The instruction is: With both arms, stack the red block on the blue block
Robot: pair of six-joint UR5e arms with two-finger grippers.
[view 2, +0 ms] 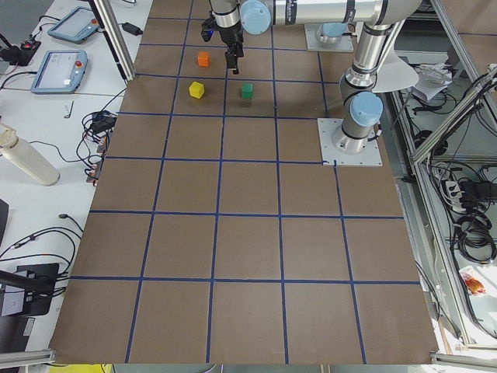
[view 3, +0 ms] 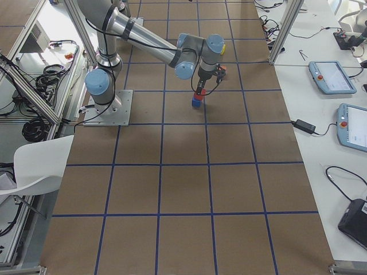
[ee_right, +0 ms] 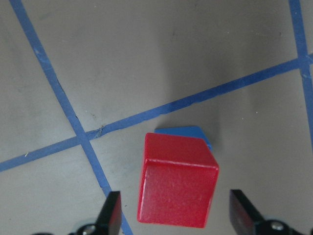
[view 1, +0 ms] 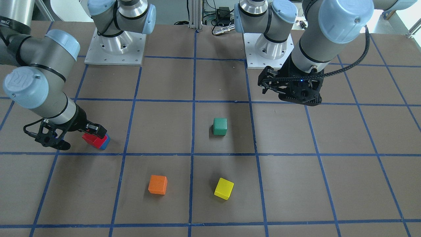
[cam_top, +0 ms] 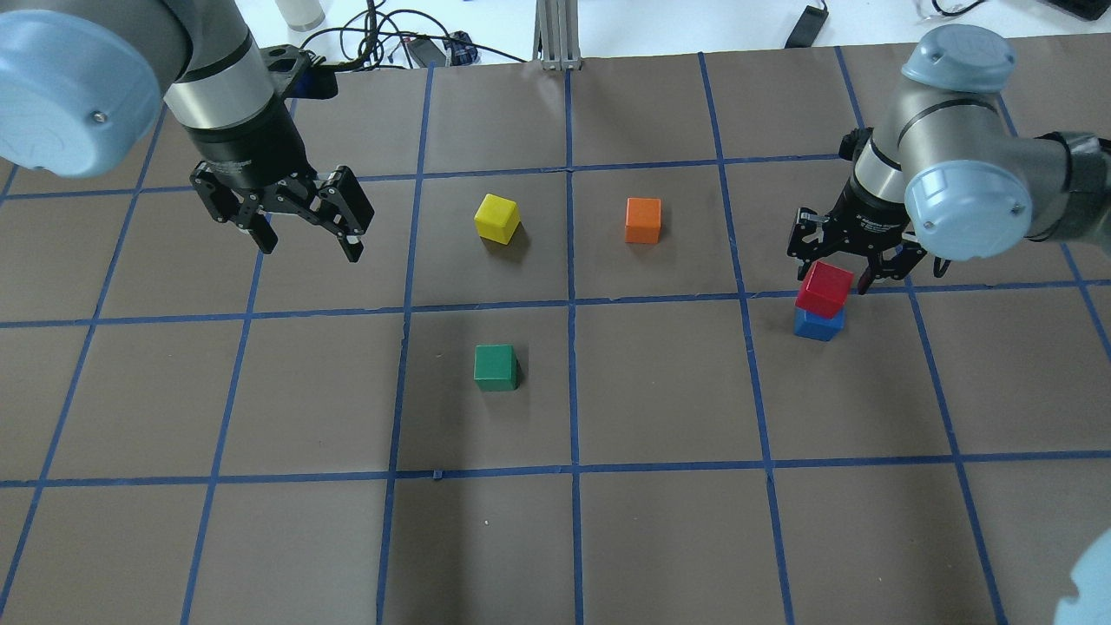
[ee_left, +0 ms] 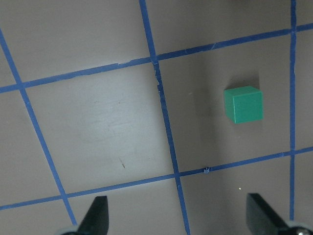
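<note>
The red block rests on top of the blue block at the right of the overhead view, turned a little against it. My right gripper is open and straddles the red block. In the right wrist view both fingers stand clear of the red block, and only a corner of the blue block shows behind it. The stack also shows in the front view. My left gripper is open and empty, hovering over the table, a little left of its middle.
A green cube sits near the table's middle and shows in the left wrist view. A yellow cube and an orange cube lie farther back. Blue tape lines grid the brown table.
</note>
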